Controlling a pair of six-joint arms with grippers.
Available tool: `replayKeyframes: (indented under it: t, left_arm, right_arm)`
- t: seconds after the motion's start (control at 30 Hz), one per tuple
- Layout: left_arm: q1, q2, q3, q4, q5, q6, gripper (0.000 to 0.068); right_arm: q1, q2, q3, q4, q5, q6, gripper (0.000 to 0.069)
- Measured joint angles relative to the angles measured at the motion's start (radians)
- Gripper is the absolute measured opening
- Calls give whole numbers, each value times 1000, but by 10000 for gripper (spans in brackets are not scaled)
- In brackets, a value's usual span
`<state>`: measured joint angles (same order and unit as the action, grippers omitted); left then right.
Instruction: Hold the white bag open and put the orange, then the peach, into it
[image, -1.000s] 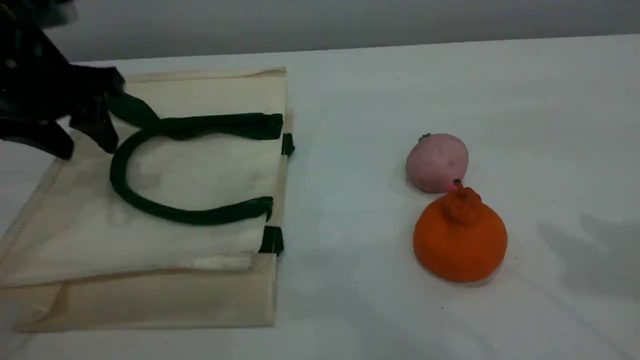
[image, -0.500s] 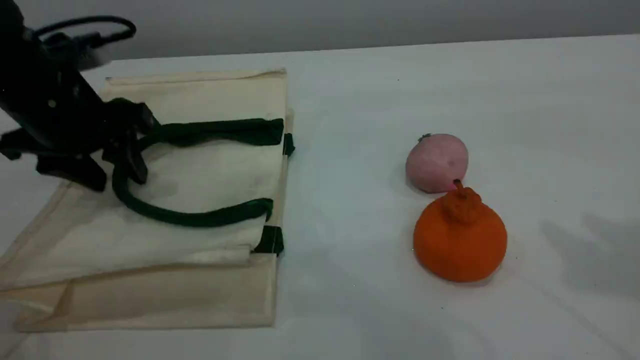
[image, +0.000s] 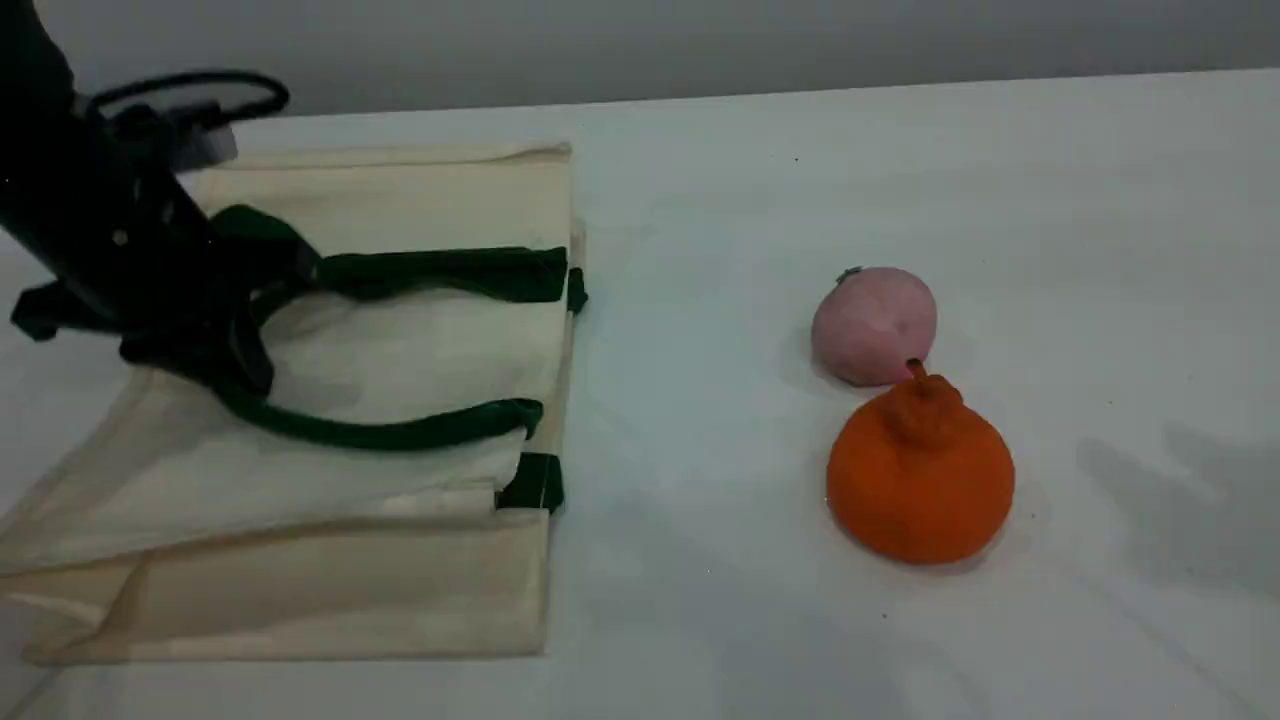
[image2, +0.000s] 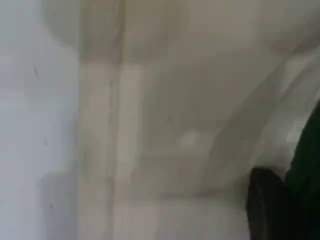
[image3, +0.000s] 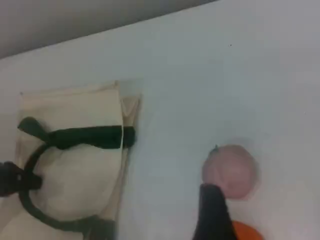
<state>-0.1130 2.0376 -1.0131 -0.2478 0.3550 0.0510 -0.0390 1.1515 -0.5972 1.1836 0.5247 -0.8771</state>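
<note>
Presently the white bag (image: 420, 190) lies flat on the table (image: 760, 180), with its mouth rim and green tabs turned toward the fruit. Bag not yet held open.

Left gripper (image: 240, 350): down over the bag's middle, at the far bend of the green handle (image: 400, 435), away from the rim. Fingers clenched on that bend, and the loop runs straight into them. The left wrist view shows blurred cream cloth, a strip of table and a dark fingertip against the green handle.

Orange (image: 920, 480): on the table well off the bag's mouth side, knobby stem up. Untouched.

Peach (image: 872, 325): just behind the orange, equally far from the bag's rim. Whether the two touch is unclear.

Right gripper (image3: 212, 217): one dark fingertip shows in its own view, over the fruit and well clear of the bag. Cannot tell if it is spread or closed.
</note>
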Motion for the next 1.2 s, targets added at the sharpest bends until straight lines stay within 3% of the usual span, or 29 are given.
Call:
replayKeyframes:
  t: [0.2,0.37,0.57,0.77,0.97,1.2]
  left_arm:
    - [-2,-81,-109,0,134,26,64]
    - [-2,-173,-229,-91,286,121,64]
    - [-2,-276,-354,-268,455,278,64]
    - [-2,-390,-392,-375,624,336,64]
    - [-3,-529,-392,-407,672,335,64]
    - [-62,-611,-392,-406,687,335,64]
  right_arm:
    - [0,1,0,2,0,0,425]
    - [20,57,0,3,0,-13,425]
    - [156,175,0,3,-57,-31,425]
    - [305,307,0,6,-159,-43,425]
    - [361,414,0,6,-190,-44,425]
    - [360,465,0,6,-286,-57,425]
